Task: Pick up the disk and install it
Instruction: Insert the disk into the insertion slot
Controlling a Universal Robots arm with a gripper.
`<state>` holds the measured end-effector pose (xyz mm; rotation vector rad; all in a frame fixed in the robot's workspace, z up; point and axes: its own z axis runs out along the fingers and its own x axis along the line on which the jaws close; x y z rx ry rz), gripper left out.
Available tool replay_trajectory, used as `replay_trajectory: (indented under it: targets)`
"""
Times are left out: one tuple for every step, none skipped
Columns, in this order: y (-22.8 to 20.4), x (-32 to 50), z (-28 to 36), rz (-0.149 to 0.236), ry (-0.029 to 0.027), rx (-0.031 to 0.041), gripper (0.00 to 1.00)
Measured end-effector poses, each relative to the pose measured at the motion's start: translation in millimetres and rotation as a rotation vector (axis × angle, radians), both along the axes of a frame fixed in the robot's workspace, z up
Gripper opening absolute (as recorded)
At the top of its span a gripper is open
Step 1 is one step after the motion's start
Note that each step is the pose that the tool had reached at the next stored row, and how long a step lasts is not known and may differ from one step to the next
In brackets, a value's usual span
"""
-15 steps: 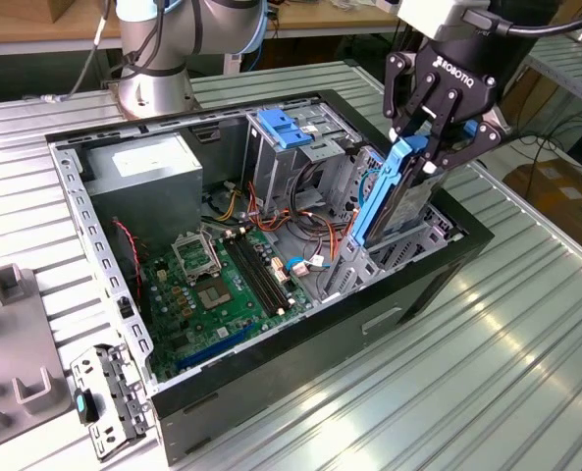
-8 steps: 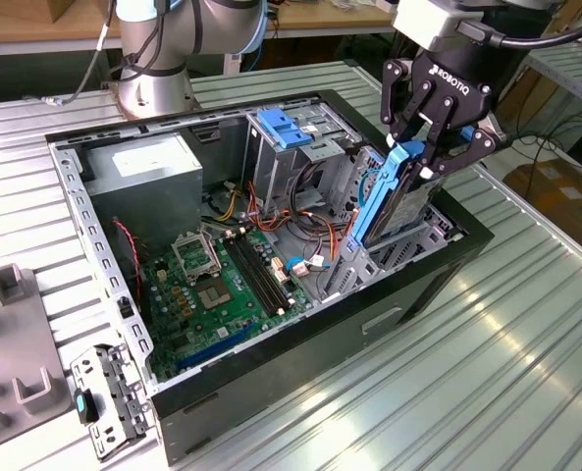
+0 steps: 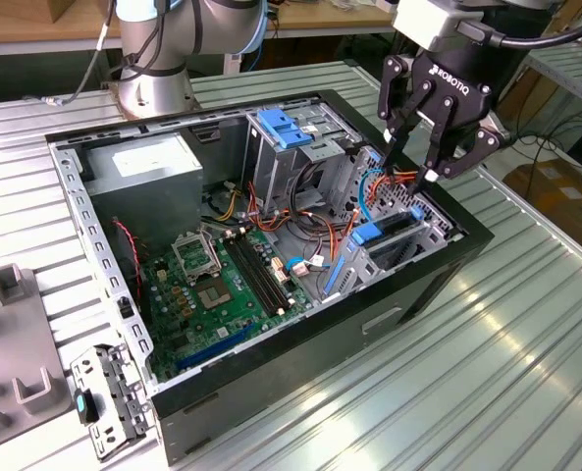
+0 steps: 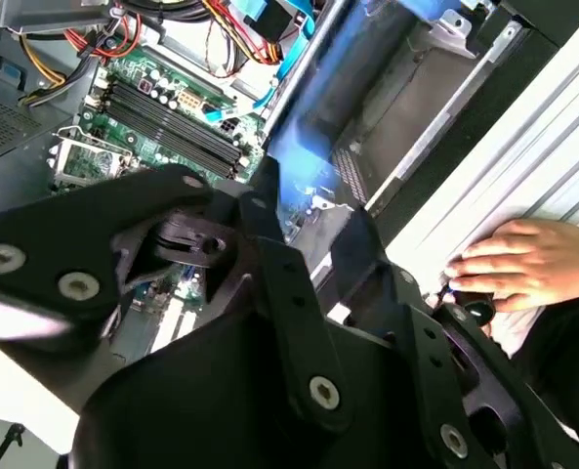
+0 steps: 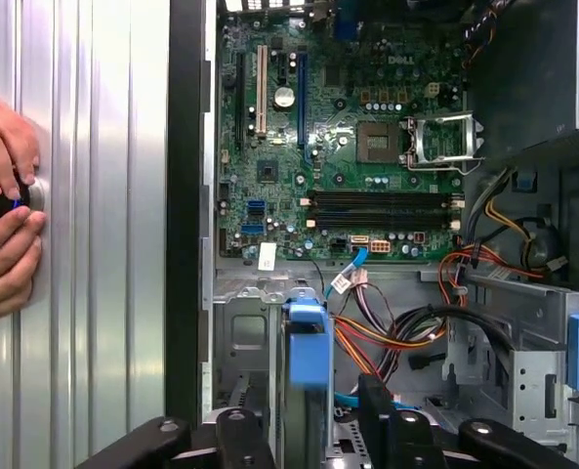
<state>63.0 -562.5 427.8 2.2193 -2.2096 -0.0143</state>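
Note:
The disk (image 3: pixel 381 235) stands on edge in the drive cage at the front corner of the open computer case (image 3: pixel 94 245), its blue side rail facing up. My gripper (image 3: pixel 411 165) hangs just above it, open, with nothing between the fingers. In the first wrist view the blue rail of the disk (image 5: pixel 305 362) runs down between the two black fingers (image 5: pixel 238 435), which stand apart on either side without touching it. The disk (image 4: pixel 318 88) is a blue blur beyond the gripper's black body in the second wrist view.
Inside the case are the green motherboard (image 3: pixel 222 285), a grey power-supply box (image 3: pixel 143 172), orange and red cables (image 3: pixel 320 231) and a blue latch (image 3: pixel 286 128). A person's hands (image 5: pixel 1 195) rest on the ribbed table beside the case. A grey fixture (image 3: pixel 16 343) lies at the exterior view's left.

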Motion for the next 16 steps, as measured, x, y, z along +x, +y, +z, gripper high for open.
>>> replay_trajectory:
  targets:
    - [0.0,0.0,-0.9,0.0,0.0,0.0002,0.5]
    - [0.0,0.0,-2.1,0.0,0.0,0.0002,0.5]
    - [-0.1,0.0,-3.8,0.0,0.0,0.0001,0.5]
    - [0.0,0.0,-6.3,0.0,0.0,0.0,0.5]
    - [0.0,0.0,-8.2,0.0,0.0,-0.0001,0.5]
    - [0.0,0.0,-11.4,0.0,0.0,0.0,0.5]
    - [0.0,0.0,-13.9,0.0,0.0,-0.0001,0.49]
    - [0.0,0.1,-16.3,0.0,0.0,-0.0001,0.42]
    - [0.0,0.1,-18.8,0.0,0.0,-0.0001,0.36]
    - [0.0,0.2,-21.2,0.0,0.0,-0.0001,0.3]
    - [0.0,0.2,-23.5,0.0,0.0,-0.0002,0.3]
    - [0.0,0.2,-25.6,0.0,0.0,-0.0001,0.24]
    - [0.0,0.2,-27.2,0.0,0.0,0.0,0.24]
    - [0.0,0.2,-29.3,0.0,0.0,-0.0002,0.18]
    - [0.0,0.2,-32.5,0.0,0.0,0.0,0.12]
    - [-0.1,0.3,-34.4,0.0,0.0,0.0,0.11]
